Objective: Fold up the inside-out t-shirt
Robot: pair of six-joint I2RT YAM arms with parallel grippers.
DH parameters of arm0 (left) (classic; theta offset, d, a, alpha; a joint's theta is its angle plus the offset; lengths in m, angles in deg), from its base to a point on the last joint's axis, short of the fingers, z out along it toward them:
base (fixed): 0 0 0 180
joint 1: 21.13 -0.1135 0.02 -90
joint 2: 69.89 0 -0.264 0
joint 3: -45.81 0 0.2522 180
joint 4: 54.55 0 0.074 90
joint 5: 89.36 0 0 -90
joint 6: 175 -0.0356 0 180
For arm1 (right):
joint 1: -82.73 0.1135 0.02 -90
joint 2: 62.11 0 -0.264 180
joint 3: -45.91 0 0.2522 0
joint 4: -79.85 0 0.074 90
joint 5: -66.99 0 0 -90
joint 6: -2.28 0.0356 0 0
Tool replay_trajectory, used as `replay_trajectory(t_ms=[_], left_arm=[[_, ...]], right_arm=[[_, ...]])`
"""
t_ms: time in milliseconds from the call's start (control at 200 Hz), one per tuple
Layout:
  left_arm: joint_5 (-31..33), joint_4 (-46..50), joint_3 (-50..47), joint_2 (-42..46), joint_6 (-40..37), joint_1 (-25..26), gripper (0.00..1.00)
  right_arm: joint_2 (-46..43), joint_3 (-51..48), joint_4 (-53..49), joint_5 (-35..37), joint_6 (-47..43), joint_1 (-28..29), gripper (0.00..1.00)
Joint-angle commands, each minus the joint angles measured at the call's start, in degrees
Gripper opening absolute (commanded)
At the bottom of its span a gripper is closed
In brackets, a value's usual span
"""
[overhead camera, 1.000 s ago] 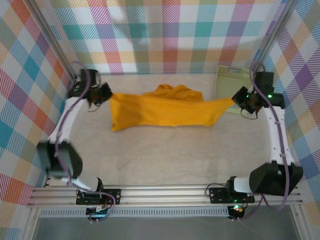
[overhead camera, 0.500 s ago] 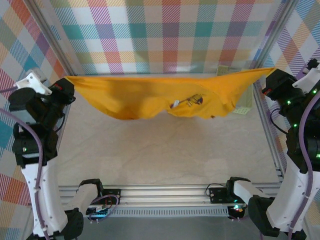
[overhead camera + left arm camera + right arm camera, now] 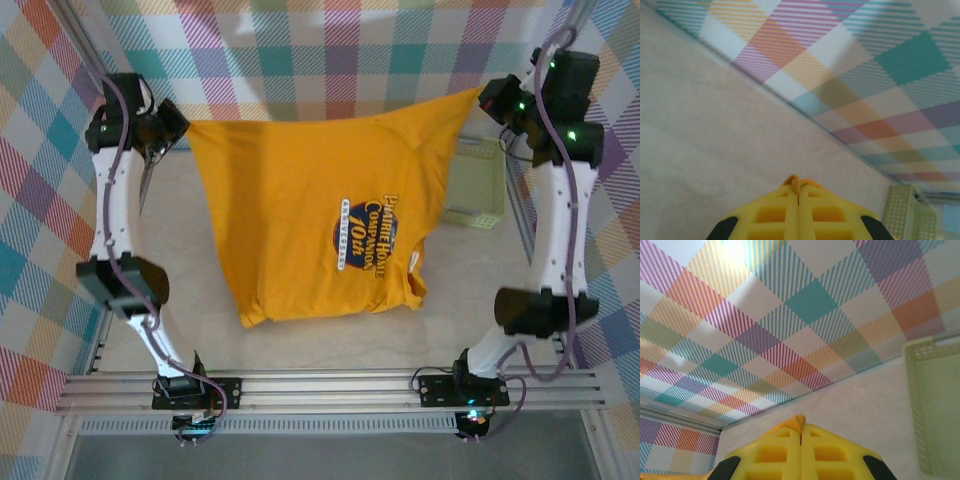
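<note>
Over the table (image 3: 330, 350) the yellow t-shirt (image 3: 290, 230) hangs spread out, its navy print (image 3: 372, 232) facing up. The left claw (image 3: 180, 127) and right claw (image 3: 487, 97) are each clamped on an upper corner. Behind its right edge sits a green basket (image 3: 478, 185).

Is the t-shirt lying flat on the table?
No, the t-shirt hangs held up between the left hand and the right hand.
</note>
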Motion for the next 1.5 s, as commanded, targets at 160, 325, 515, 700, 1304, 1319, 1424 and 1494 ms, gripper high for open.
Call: replay_trajectory(t_ms=[160, 325, 515, 700, 1304, 1319, 1424, 1494], left_arm=[[-10.2, -3.5, 33.7, -11.1, 9.4, -5.2, 0.0], [-10.9, -5.8, 29.5, -3.2, 5.7, -6.7, 0.0], [-10.9, -12.5, 2.5, 14.2, -0.9, -6.8, 0.0], [-15.2, -21.2, -31.9, 31.5, -2.2, -6.1, 0.0], [0.6, -12.8, -98.9, 73.9, 7.6, 1.1, 0.01], [2.4, -11.5, -98.8, 74.6, 8.5, 1.0, 0.01], [10.9, -7.3, -99.9, 79.9, 12.4, 1.0, 0.02], [12.7, -6.2, -100.9, 82.4, 14.3, 1.0, 0.04]], right_arm=[[9.8, 25.2, 6.6, -8.3, 5.7, -0.1, 0.0], [4.0, 20.2, 11.1, -9.2, 4.4, -0.1, 0.0], [-6.9, 1.9, 12.2, -11.2, 0.4, 0.2, 0.0], [-20.3, -31.0, 14.5, -12.0, -0.4, 1.7, 0.0], [-54.5, -92.4, -3.6, 1.0, 10.3, 3.6, 0.0], [-55.4, -92.5, -4.5, 1.9, 10.6, 3.6, 0.0], [-61.2, -92.5, -8.8, 6.7, 13.1, 3.6, 0.0], [-63.6, -92.4, -11.1, 7.9, 14.6, 3.6, 0.0]])
